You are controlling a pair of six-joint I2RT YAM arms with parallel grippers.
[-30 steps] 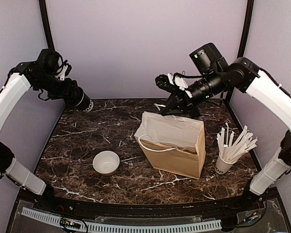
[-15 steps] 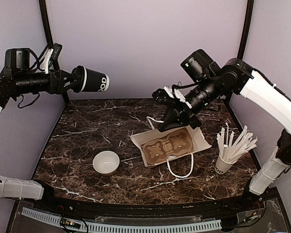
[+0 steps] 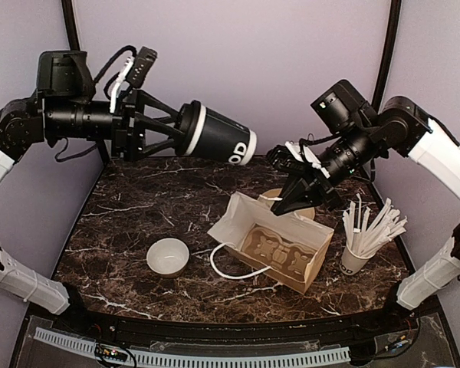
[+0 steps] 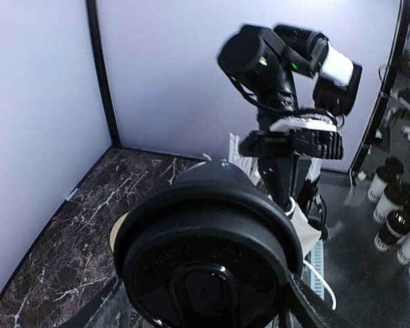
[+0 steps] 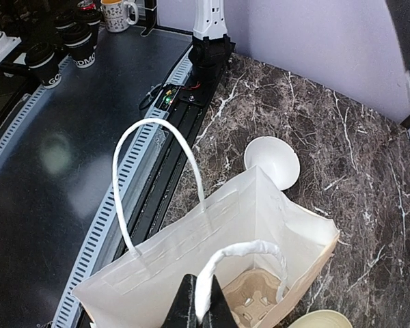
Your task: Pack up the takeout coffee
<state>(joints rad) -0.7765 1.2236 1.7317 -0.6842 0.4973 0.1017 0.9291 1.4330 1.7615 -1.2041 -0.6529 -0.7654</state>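
The left gripper (image 3: 182, 132) has swung the black, lidded paper coffee cup (image 3: 218, 139) rightward from the back-left corner. It now holds the cup on its side in the air above the dark marble bench's (image 3: 138, 201) back edge, jaws wide around the lidded end. The right gripper (image 3: 285, 204), jaws closed on a white loop handle (image 5: 246, 248), tips the brown paper bag (image 3: 238, 221) open near the bench's middle. A cardboard cup carrier (image 3: 276, 249) lies inside.
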